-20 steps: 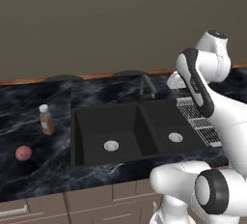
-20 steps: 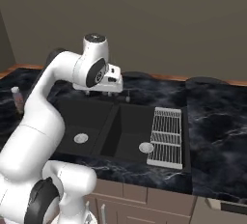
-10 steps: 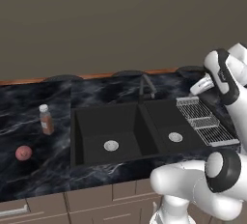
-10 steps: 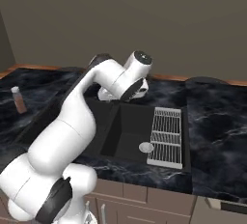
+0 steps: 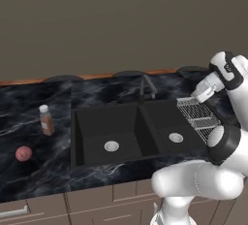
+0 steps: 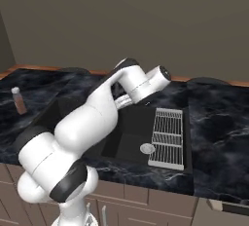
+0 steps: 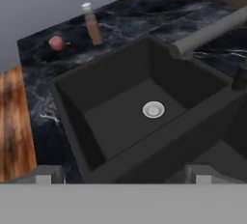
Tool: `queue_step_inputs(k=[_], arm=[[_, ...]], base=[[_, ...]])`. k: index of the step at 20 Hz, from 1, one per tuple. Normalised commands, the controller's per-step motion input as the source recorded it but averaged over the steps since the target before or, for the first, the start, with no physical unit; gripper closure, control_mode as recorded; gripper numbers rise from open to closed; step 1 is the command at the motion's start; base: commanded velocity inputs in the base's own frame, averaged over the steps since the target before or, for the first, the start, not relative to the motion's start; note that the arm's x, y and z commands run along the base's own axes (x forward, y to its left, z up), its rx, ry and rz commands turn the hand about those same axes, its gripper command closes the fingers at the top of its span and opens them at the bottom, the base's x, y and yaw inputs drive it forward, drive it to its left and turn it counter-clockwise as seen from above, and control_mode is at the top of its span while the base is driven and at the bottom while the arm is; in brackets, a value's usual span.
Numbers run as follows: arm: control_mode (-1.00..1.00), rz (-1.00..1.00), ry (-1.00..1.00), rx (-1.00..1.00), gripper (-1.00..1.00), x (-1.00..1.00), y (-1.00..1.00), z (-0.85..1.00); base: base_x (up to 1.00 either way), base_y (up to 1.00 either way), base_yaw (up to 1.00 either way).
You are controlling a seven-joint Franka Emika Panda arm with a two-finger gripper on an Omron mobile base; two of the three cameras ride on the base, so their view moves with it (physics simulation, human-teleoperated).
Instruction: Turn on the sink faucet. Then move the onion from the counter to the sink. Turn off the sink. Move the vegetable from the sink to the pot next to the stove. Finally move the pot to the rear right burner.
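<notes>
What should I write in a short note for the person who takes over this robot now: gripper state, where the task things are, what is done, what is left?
Gripper: open, holding nothing, above the sink, looking into its left basin.
Sink faucet: behind the basin divider; no water visible, so it appears not yet turned on.
Onion: on the counter, left of the sink, in front of the white-capped bottle.
Wire rack: over the right edge of the sink.
Done: nothing visible.
Left: every step, beginning with the faucet.

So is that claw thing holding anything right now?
Gripper: open and empty, its fingertips set wide apart above the sink.
</notes>
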Motion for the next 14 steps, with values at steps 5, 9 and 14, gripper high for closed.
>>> queue_step_inputs(k=[5, 9, 14], arm=[[-1.00, 0.28, -0.15, 0.12, -1.00, 0.32, 0.00, -0.17], [-1.00, 0.25, -0.13, 0.17, -1.00, 0.40, 0.00, -0.02], [-1.00, 0.20, -0.11, 0.15, -1.00, 0.42, 0.02, -0.02]], base=[[0.00, 0.00, 0.00], [0.00, 0.00, 0.00], [0.00, 0.00, 0.00]])
